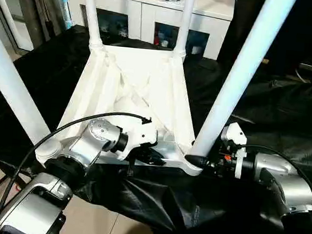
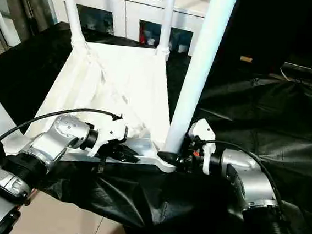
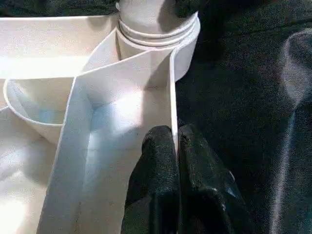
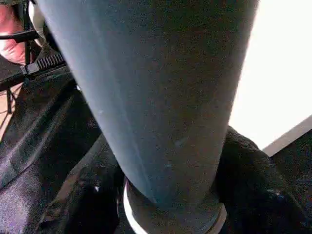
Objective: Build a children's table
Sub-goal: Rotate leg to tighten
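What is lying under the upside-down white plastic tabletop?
A black crinkled sheet lies under the white plastic tabletop and spreads around it. What supports the sheet beneath the tabletop cannot be seen, because the tabletop and the sheet cover it.

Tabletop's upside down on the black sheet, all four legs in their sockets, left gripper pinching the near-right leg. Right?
Not quite. The left gripper is pinching the rim wall of the tabletop, as the left wrist view shows. The near-right leg has the right gripper around its base. The rest stands.
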Controlling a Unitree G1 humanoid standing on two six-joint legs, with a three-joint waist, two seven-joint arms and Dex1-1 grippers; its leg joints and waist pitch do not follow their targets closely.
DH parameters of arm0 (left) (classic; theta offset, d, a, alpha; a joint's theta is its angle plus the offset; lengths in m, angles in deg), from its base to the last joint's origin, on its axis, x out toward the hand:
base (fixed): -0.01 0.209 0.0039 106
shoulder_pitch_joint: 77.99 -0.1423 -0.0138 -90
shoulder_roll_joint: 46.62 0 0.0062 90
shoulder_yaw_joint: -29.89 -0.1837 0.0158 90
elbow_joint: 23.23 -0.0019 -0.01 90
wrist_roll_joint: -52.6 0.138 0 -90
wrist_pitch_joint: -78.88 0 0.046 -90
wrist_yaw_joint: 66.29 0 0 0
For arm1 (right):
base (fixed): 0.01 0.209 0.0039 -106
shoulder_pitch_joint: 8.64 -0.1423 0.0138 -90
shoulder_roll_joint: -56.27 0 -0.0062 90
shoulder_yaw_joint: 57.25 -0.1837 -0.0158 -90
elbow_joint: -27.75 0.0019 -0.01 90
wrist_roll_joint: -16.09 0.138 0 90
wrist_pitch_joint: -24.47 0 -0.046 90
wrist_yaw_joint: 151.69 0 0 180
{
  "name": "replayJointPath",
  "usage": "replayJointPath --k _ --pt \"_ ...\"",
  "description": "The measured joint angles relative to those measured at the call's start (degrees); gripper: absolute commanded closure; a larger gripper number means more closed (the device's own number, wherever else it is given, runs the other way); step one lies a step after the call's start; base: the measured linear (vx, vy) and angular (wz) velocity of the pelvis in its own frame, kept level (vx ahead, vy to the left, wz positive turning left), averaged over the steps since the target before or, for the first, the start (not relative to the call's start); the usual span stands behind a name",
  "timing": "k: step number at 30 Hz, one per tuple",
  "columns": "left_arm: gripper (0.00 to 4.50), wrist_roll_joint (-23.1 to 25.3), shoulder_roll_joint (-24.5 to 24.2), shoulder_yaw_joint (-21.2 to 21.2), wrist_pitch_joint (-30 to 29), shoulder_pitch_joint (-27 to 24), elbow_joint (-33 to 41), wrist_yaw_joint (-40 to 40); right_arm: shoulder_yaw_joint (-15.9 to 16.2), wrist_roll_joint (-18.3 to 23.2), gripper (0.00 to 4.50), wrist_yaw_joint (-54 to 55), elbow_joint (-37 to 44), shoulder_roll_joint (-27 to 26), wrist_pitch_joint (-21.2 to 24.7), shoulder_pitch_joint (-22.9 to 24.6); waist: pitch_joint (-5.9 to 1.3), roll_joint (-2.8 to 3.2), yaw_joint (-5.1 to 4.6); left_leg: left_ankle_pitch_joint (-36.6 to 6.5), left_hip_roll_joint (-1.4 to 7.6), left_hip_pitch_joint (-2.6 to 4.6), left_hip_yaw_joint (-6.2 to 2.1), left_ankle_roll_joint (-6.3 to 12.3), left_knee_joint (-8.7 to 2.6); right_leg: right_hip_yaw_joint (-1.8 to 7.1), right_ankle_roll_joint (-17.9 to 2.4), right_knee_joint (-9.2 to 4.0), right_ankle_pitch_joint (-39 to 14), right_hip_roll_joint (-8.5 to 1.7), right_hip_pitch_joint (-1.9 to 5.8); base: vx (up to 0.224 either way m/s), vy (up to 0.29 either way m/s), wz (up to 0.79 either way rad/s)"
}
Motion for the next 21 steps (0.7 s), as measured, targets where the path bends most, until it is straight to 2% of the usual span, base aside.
replayJointPath --k 8,10,12,15,19,21 --pt "4.50 -0.13 0.87 0.71 -1.88 0.01 -0.25 1.01 -0.54 -0.33 2.41 2.43 -0.08 -2.37 -0.69 0.70 -0.02 -0.01 -0.19 0.01 0.00 0.06 0.01 -0.01 0.02 0.03 0.00 0.07 0.00 0.00 0.07 0.000 0.000 0.00" --pt "4.50 0.59 2.29 1.10 -2.65 0.96 -2.17 5.19 -2.47 -1.28 2.44 8.48 -2.43 -5.55 -2.09 0.39 -0.10 0.04 -0.63 0.02 0.00 0.20 0.02 -0.02 0.10 0.05 0.07 0.13 -0.04 0.00 0.29 0.000 0.000 0.00" --pt "4.50 1.34 4.28 1.89 -4.05 1.72 -3.93 10.64 -3.88 -2.77 2.45 15.83 -5.18 -8.59 -2.55 -1.34 -0.19 0.19 -1.34 0.02 -0.03 0.64 0.02 -0.03 0.16 0.07 0.33 0.12 -0.20 -0.02 0.42 0.000 0.000 0.00" --pt "4.50 2.13 5.73 2.80 -5.52 1.95 -4.98 15.22 -4.40 -4.01 2.51 24.30 -8.21 -12.08 -2.45 -3.45 -0.20 0.21 -2.26 0.02 -0.04 1.03 -0.12 -0.03 0.16 -0.04 0.38 -0.01 -0.23 -0.02 0.74 0.000 0.000 0.00" --pt "4.50 2.95 8.19 3.88 -8.23 2.61 -5.95 21.53 -5.72 -6.60 2.51 36.68 -13.09 -17.48 -2.45 -7.24 -0.25 0.29 -3.68 0.02 -0.08 1.04 -0.42 -0.03 0.17 -0.37 0.38 -0.67 -0.23 -0.02 0.82 0.000 0.000 0.00" --pt "4.50 3.42 8.92 4.04 -8.36 2.82 -6.72 23.06 -6.14 -7.94 2.51 39.70 -15.11 -19.14 -4.83 -8.05 -0.39 0.55 -4.21 0.01 -0.06 1.03 -0.63 -0.02 0.00 -0.96 0.38 -1.42 -0.23 -0.15 1.01 0.000 0.000 0.00"
